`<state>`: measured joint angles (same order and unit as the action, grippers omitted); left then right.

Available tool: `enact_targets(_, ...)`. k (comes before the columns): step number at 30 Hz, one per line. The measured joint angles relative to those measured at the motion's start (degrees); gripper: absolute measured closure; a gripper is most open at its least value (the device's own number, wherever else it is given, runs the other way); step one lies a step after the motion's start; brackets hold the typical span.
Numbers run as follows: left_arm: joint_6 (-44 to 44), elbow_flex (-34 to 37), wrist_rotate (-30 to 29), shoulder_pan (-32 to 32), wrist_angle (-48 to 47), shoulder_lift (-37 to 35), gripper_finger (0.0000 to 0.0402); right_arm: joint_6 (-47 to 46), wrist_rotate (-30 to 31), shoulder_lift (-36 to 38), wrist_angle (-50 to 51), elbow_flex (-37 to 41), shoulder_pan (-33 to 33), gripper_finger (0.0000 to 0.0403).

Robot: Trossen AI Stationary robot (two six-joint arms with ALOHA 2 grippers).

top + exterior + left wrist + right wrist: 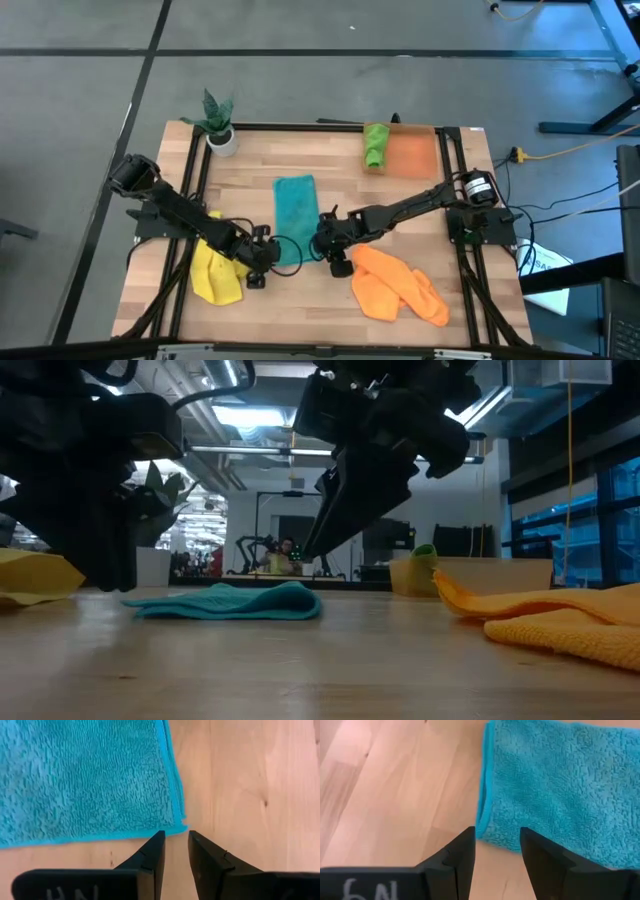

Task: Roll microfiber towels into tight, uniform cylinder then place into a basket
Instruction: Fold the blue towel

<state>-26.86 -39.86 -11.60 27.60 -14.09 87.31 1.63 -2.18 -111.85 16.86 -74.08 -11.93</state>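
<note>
1. The basket (415, 153) sits at the far right corner of the table (330, 300), a see-through orange tray. The green towel (375, 145) is in its left end, already bunched into a roll. Nothing else in there that I can see.
2. The teal towel (294, 206) lies flat mid-table, folded into a long strip, with both arms at its near end.
3. The left gripper (176, 851) hangs right at the near left corner of the teal towel, fingers parted with a narrow gap, grasping nothing. The corner sits just ahead of the tips.
4. The right gripper (497, 851) is at the near right corner, jaws spread a bit wider, also empty, with the towel edge just past the gap.
5. The yellow towel (215, 272) is crumpled near the left front, partly under the left arm. The orange towel (398, 285) is heaped at the right front.
6. There's a small potted plant (218, 122) at the far left corner. The surface is pale wood with a black frame, grey floor around it, and cables off to the right.
</note>
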Motion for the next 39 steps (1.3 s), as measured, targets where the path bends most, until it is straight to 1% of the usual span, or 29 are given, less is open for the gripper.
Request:
enact_targets(4,3.3,0.0,-0.3,0.4,0.9,0.0,0.0325,0.5,0.0,0.0,-1.0,0.0,0.0,0.0246)
enact_targets(12,2.9,0.0,-0.3,0.3,2.1,0.0,0.0325,0.2,0.0,0.0,-1.7,0.0,0.0,0.0246)
enact_targets(15,0.2,0.0,-1.1,0.3,2.2,0.0,0.0324,0.3,0.0,0.0,-1.7,0.0,0.0,0.0246)
enact_targets(19,-1.9,0.0,-2.4,-0.3,2.2,0.0,0.0310,0.3,2.6,0.0,-1.7,0.0,-0.1,0.0246)
enact_targets(21,-3.0,0.0,-3.8,-0.7,2.2,0.0,0.0299,0.4,2.6,0.0,-1.7,0.0,-0.1,0.0246)
enact_targets(25,-3.3,0.0,-4.0,-1.1,2.5,0.0,0.0286,0.2,2.6,0.0,-1.7,0.0,-0.1,0.0246)
enact_targets(29,0.0,-0.1,-4.0,-0.5,3.2,0.7,0.0286,3.0,2.5,0.0,-2.0,0.2,-0.1,0.0246)
enact_targets(34,4.4,-0.1,-4.0,0.2,4.4,2.3,0.0286,7.4,1.6,-0.1,-2.6,2.5,-0.1,0.0246)
enact_targets(39,8.1,-0.1,-4.0,0.4,5.6,2.4,0.0285,7.9,0.6,-0.5,-7.4,6.5,-0.1,0.0246)
